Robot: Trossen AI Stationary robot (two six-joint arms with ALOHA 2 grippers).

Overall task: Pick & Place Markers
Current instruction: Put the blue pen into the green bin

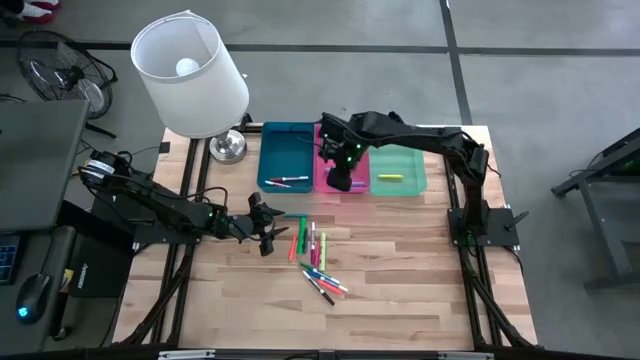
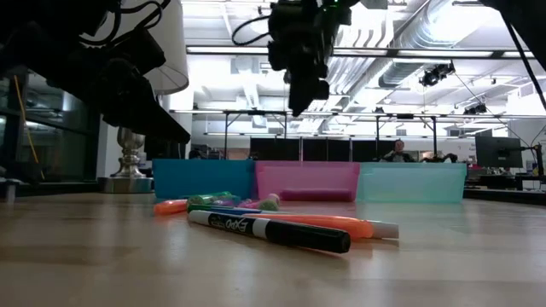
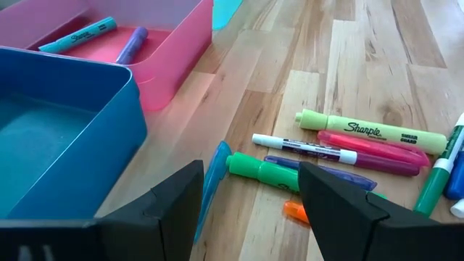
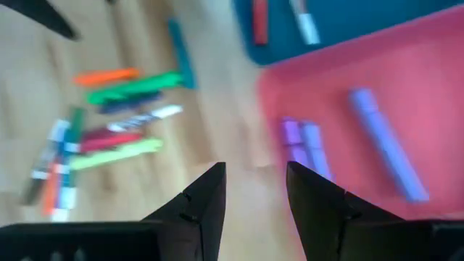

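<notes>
A pile of coloured markers (image 1: 312, 255) lies flat on the wooden table, in front of three trays. My left gripper (image 1: 266, 232) is open and low at the pile's left edge. In its wrist view (image 3: 250, 196) a green marker (image 3: 262, 172) and a blue marker (image 3: 212, 185) lie just ahead of the fingers, untouched. My right gripper (image 1: 340, 172) is open and empty, hovering above the pink tray (image 1: 326, 184). Its wrist view (image 4: 255, 192) shows purple markers (image 4: 304, 145) lying in that tray (image 4: 406, 87). In the low view it hangs well above the tray (image 2: 303, 89).
The blue tray (image 1: 285, 150) holds a red and a white marker (image 1: 285, 181). A yellow marker (image 1: 392, 177) lies in the green tray (image 1: 400, 160). A white-shaded lamp (image 1: 190, 75) stands at the far left corner. Bare wood lies near and right of the pile.
</notes>
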